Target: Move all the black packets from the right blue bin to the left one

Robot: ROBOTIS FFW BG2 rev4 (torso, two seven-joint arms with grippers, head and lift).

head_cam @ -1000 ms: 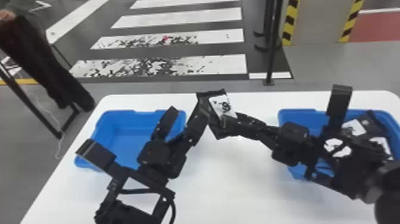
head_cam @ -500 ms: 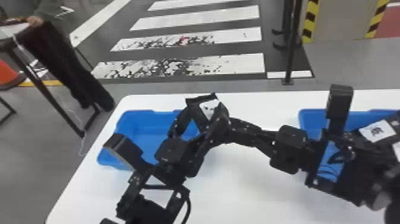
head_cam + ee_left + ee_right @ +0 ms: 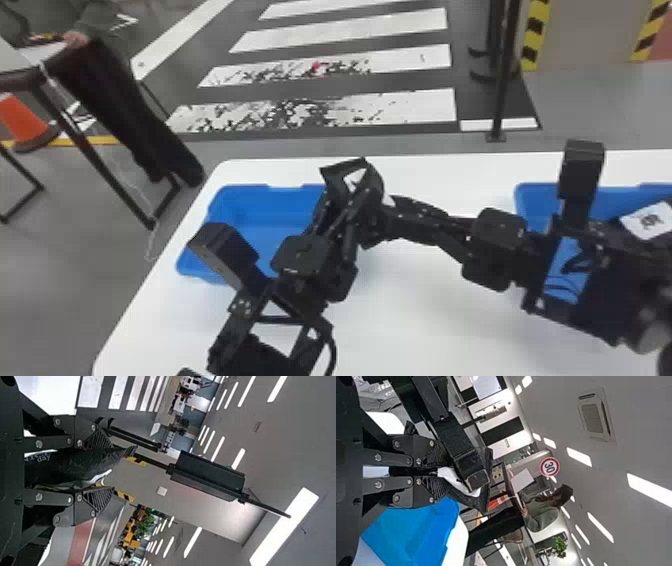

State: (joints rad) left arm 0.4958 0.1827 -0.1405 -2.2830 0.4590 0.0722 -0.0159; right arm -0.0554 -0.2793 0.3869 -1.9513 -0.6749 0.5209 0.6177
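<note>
Blue bins: two, on one white table (image 3: 425, 330); the left bin (image 3: 250, 205) and the right bin (image 3: 535, 192).
Black packets: two I can count in the head view; one is the raised packet (image 3: 356, 179), one is the binned packet (image 3: 647, 221) with white label, in the right bin; if more lie under the arm, I cannot tell.
Grippers: two; the left gripper (image 3: 347, 196) and the right gripper (image 3: 382, 212) meet near the left bin.
Head view: both bins and both arms.
Left wrist view: the dark face of the raised packet, with pale print.
Right wrist view: its white part, and a round sign (image 3: 549, 467) with red rim.
Right jaws: closed, gripping the raised packet.
Left jaws: apart; the raised packet lies between them; if they touch it, I cannot tell.
</note>
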